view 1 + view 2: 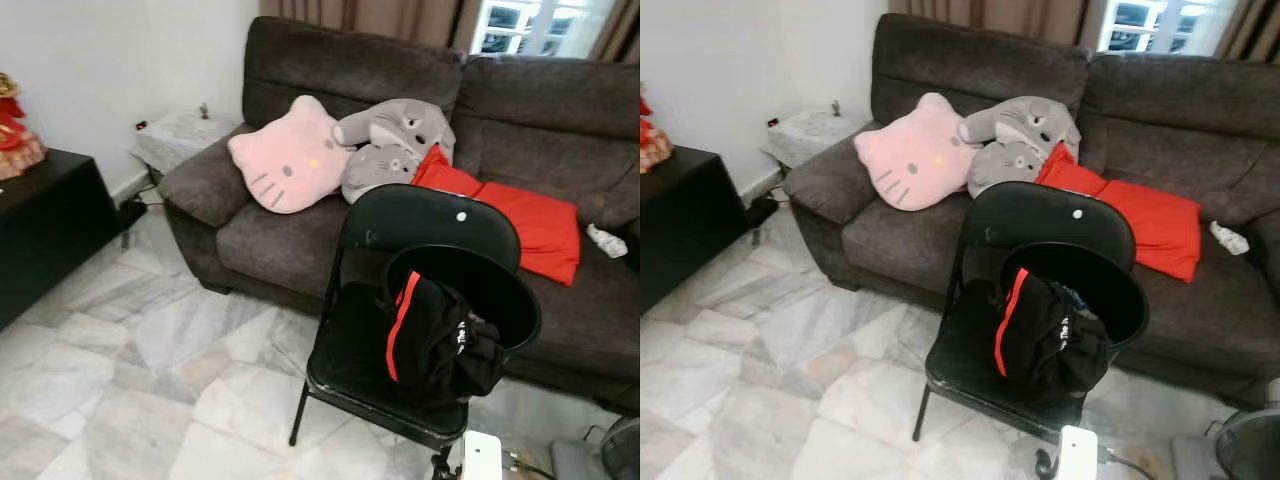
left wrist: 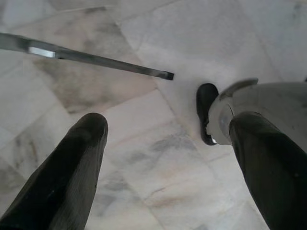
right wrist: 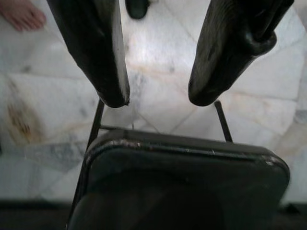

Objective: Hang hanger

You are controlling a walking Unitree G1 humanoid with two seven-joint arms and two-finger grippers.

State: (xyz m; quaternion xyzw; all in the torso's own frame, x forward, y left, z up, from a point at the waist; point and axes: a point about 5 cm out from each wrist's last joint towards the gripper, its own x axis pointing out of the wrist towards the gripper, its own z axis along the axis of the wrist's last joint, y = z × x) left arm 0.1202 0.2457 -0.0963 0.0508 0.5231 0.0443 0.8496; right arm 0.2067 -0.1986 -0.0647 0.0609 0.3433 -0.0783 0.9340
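Note:
A black folding chair [image 1: 425, 225] stands in front of the dark sofa [image 1: 300, 240], its back to the sofa. A black garment with a red stripe [image 1: 435, 340] hangs over the rim of a black bucket on its seat. My left gripper [image 2: 168, 143] hangs open over the marble floor [image 2: 158, 187], with nothing between its fingers; a thin grey metal bar [image 2: 96, 57] crosses the floor beyond it. My right gripper [image 3: 159, 98] is open and empty above the rounded edge of a black chair [image 3: 182, 163].
On the sofa lie a pink cat cushion [image 1: 290, 155], grey plush toys [image 1: 395, 140] and a red cloth [image 1: 530, 225]. A black cabinet [image 1: 45, 220] stands at left. A person's bare foot [image 3: 21, 14] rests on the floor. My own foot [image 2: 206, 110] is near the left gripper.

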